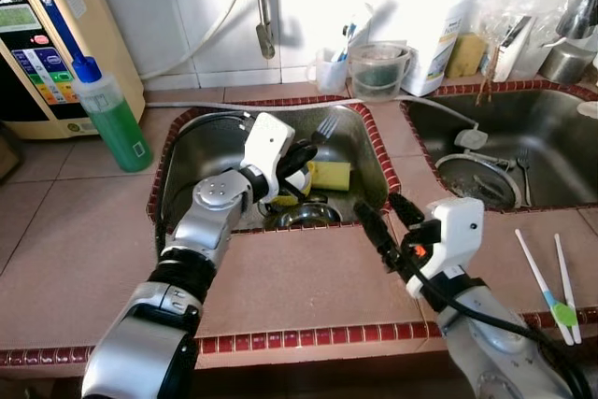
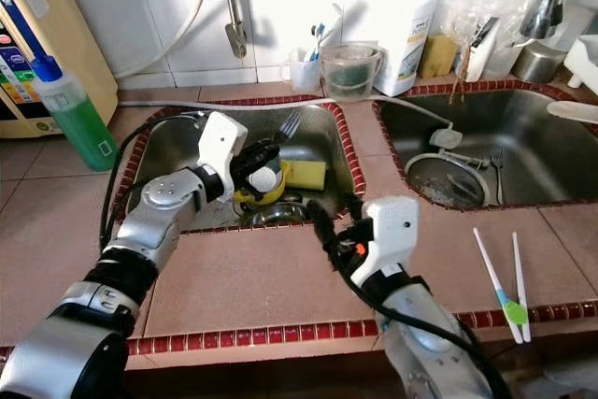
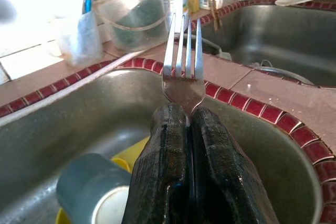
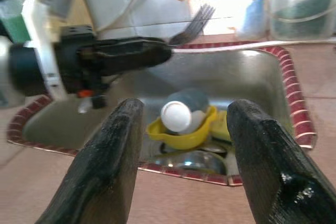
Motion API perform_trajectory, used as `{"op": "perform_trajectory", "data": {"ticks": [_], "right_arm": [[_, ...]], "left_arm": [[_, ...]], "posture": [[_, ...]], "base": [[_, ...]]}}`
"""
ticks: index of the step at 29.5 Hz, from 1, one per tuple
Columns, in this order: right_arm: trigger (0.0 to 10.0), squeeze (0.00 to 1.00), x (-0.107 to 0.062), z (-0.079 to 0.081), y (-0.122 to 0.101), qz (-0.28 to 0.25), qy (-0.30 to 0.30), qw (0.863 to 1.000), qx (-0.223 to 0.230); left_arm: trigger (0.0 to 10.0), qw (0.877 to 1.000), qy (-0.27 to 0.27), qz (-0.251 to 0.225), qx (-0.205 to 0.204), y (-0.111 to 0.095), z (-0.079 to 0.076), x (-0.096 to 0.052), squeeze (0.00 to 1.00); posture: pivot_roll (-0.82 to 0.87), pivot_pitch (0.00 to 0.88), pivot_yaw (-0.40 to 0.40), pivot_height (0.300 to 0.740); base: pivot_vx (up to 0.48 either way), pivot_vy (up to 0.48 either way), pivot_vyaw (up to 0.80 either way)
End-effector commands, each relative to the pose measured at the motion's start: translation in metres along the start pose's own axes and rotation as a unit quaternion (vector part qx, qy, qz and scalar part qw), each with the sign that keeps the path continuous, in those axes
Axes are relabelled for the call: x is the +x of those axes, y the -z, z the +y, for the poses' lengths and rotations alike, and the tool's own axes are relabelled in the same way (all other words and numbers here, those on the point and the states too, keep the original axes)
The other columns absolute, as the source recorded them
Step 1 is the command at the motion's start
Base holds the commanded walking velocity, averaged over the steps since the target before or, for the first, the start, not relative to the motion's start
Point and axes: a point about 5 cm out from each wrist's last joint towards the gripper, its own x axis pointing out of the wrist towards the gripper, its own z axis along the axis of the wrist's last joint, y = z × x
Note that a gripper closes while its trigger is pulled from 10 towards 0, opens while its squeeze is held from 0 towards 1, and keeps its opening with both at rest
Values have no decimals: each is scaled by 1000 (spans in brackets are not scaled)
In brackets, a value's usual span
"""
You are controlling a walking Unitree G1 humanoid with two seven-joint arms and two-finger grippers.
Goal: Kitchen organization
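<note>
Left pincer: the left pincer [image 3: 189, 129] is clamped tight on the neck of a fork [image 3: 182, 59], both fingers pressed together with the metal between them. It hangs over the left sink [image 1: 192, 137], tines pointing up and away toward the back wall.
Why held so: gripping low on the neck, just under the tines, keeps the fork from swinging; I judge it is lifted out of the basin to be put elsewhere.
Right pincer: the right pincer [image 4: 181, 145] stands wide apart and empty, low over the tiled desk [image 1: 299, 277] just in front of the sink's red-tiled rim, aimed into the basin.
Why placed so: it looks ready to take the next item, or to receive the fork, though that is only a guess.
In the basin: a yellow bowl [image 4: 181, 132] with a grey cup [image 4: 184, 108] lying on its side in it, a yellow sponge [image 1: 329, 175] just beside, and a steel bowl [image 4: 191, 161] nearest the front rim.
Right sink: another fork [image 2: 497, 170] lies near the drain.
On the desk: a green soap bottle [image 1: 110, 114] stands left of the basin; two chopsticks [image 1: 551, 292] lie near the front right edge.
Progress: early, judging by how much is left in the basin.
</note>
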Motion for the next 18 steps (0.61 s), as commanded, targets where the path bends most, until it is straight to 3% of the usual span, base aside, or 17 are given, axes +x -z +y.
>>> {"op": "perform_trajectory", "data": {"ticks": [1, 18], "right_arm": [[10000, 0, -2, 4, -1, -1, -5, 1000, 8], [10000, 0, -24, 33, -7, 4, -19, 996, 89]], "left_arm": [[10000, 1000, 1, 4, 10, 0, 2, 0, 0], [10000, 999, 13, 34, 31, 8, 9, 2, 0]], "posture": [[-194, 127, 105, 740], [-235, 229, 171, 740]], "base": [[0, 0, 0], [0, 0, 0]]}}
